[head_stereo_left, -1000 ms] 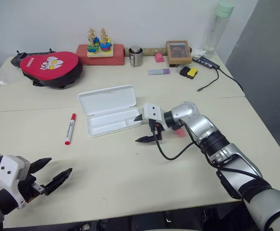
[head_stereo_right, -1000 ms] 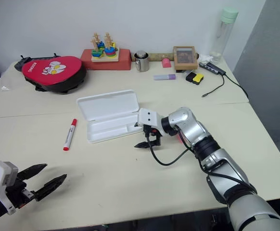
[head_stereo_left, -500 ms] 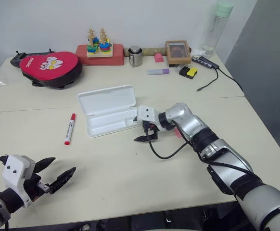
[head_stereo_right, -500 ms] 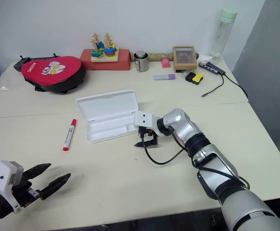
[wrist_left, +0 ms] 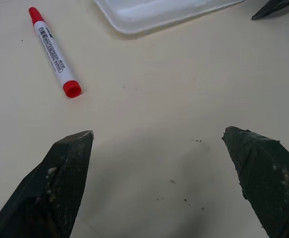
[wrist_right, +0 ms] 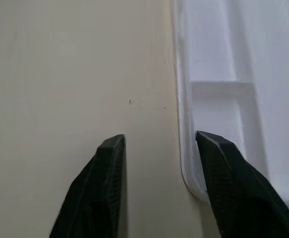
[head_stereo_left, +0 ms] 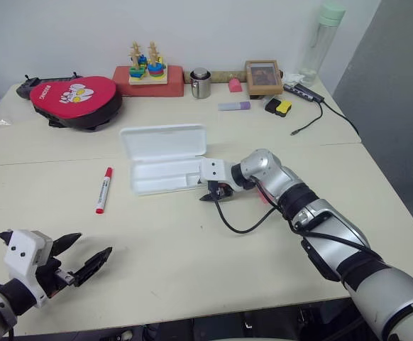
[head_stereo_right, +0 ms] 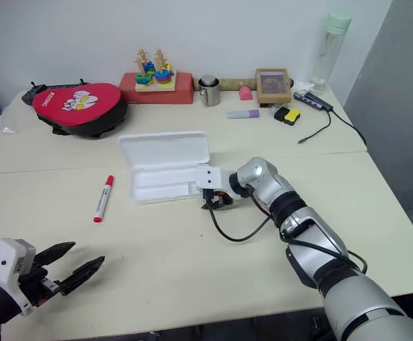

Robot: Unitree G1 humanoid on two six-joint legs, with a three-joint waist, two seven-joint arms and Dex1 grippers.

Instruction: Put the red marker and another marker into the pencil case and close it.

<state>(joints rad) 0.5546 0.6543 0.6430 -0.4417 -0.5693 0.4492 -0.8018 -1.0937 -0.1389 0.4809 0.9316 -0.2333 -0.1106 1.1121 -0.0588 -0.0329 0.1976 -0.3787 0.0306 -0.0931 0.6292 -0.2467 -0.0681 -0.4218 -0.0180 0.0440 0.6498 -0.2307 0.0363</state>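
Near the table's (head_stereo_left: 192, 241) middle lay the pencil case (head_stereo_left: 165, 158) — smooth white plastic, lid open; right gripper (head_stereo_left: 210, 195) half-open at its corner, left gripper (head_stereo_left: 79, 259) wide open — both empty.

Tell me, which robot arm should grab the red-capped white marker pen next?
Probably the left. The left gripper hangs open, empty, on the same side as the red-capped white marker pen. The right gripper is busy at the open white plastic pencil case.
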